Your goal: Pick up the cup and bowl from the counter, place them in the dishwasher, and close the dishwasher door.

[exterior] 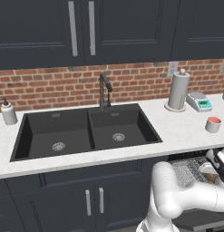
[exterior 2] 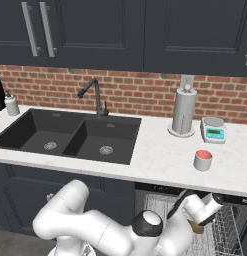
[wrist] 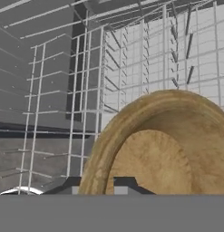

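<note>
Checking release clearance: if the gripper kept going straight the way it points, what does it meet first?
Beyond the bowl it grips, the dishwasher's silver wire rack lies straight ahead of the gripper; probably that first, though depth is hard to judge.

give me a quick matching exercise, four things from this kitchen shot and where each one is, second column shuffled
Things:
1. cup
2. bowl
3. paper-towel roll
4. soap bottle

Places:
A. far end of the counter, beyond the black sink
B. held in the end effector over the dishwasher rack
C. upright against the brick wall, beside the small scale
D. alone on the counter, in front of the scale

Pairs: 1-D, 2-B, 3-C, 4-A
</note>
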